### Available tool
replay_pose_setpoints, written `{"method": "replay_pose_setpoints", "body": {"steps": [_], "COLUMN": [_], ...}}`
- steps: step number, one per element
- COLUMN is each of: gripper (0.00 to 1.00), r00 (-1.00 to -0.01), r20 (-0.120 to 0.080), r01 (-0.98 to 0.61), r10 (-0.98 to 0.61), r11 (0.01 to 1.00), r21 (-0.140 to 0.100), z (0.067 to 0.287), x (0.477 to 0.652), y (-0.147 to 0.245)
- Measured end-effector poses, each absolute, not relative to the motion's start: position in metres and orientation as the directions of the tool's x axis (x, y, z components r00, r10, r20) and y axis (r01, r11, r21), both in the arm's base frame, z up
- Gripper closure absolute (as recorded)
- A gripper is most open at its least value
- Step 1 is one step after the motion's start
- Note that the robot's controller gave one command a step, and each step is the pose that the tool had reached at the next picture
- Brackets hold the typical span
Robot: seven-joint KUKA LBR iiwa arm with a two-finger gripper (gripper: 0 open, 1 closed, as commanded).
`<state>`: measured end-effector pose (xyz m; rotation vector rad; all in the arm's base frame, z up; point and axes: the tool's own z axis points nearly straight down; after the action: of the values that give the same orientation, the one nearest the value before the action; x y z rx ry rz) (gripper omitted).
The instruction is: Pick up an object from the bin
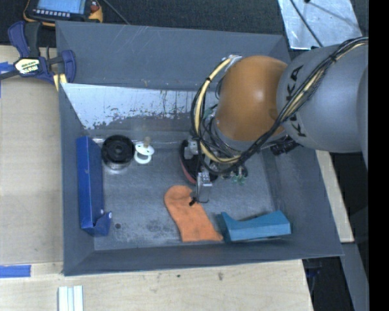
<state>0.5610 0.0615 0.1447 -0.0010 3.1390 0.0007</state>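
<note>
Pincer (200,195) tip is down at the upper right edge of the orange cloth (189,218), which lies flat on the floor of the bin (149,251) near its front wall. Tip and cloth look to be touching, but I cannot tell whether the pincer is open, closed or pinching the fabric, since the arm's orange cover and cables crowd the view just above it. Meeting a limp thing at its edge makes sense: a fold can be nipped there, whereas the flat middle gives nothing to bite. Just right of the cloth, touching its lower corner, lies 1 blue block (258,226), near enough to be dragged along if the cloth is lifted. Just behind the pincer a red thing (186,165) peeks out from under the wrist, mostly hidden. Farther left, well apart, sit a small white piece (142,153) and a black round cap (117,151) side by side. Along the far left wall rests a long blue bar (86,180), clear of any likely lift.
</note>
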Motion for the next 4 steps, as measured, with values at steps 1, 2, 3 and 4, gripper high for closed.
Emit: {"method": "replay_pose_setpoints", "body": {"steps": [1,2,3,4], "gripper": [0.0,0.0,1.0,1.0], "r00": [-0.991,-0.916,-0.871,-0.871], "r20": [-0.005,-0.011,-0.007,-0.007], "r01": [-0.134,-0.4,-0.491,-0.491], "r10": [-0.134,-0.4,-0.491,-0.491], "r11": [0.991,0.916,0.871,0.871], "r21": [0.001,-0.002,-0.002,-0.002], "z": [0.137,0.094,0.072,0.072], "x": [0.577,0.599,0.594,0.594], "y": [0.056,0.045,0.034,0.034]}}
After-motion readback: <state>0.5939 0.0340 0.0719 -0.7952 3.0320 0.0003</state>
